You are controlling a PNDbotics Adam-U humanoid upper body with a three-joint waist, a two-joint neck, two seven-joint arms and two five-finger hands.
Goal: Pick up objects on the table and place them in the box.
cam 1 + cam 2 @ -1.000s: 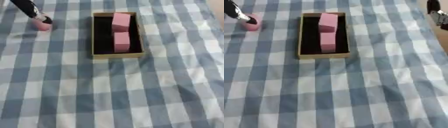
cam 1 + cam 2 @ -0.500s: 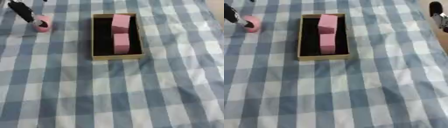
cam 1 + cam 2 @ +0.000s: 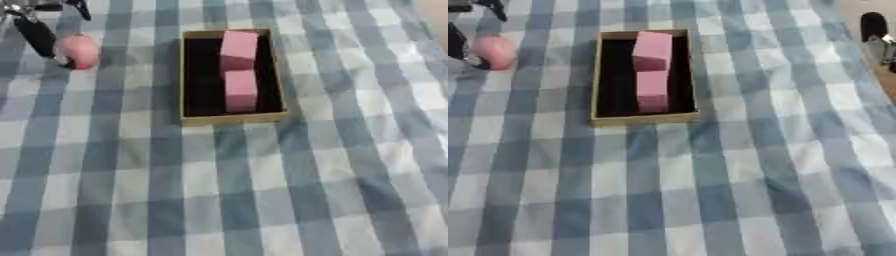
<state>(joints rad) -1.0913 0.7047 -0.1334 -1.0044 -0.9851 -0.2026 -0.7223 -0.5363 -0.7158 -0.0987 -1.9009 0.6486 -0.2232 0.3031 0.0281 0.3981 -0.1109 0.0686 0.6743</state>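
Observation:
A round pink object (image 3: 79,50) lies on the checked cloth at the far left. My left hand (image 3: 40,36) comes in from the upper left corner; one straight black finger rests against the object's left side, and another finger (image 3: 80,8) stands apart above it. The open box (image 3: 186,75) with a black inside sits in the upper middle and holds two pink blocks (image 3: 239,48) (image 3: 241,90) in a row along its right side. Only a dark finger and some silver metal of my right hand (image 3: 874,24) show, at the right edge of the right eye view.
The blue and white checked cloth (image 3: 262,190) covers the table and lies wrinkled in front of the box. A bare strip of wooden table (image 3: 859,6) shows at the upper right corner.
My left hand's finger has slid a little left and down, from the top of the pink object to its left side. The pink object, the box and my right hand have stayed in place.

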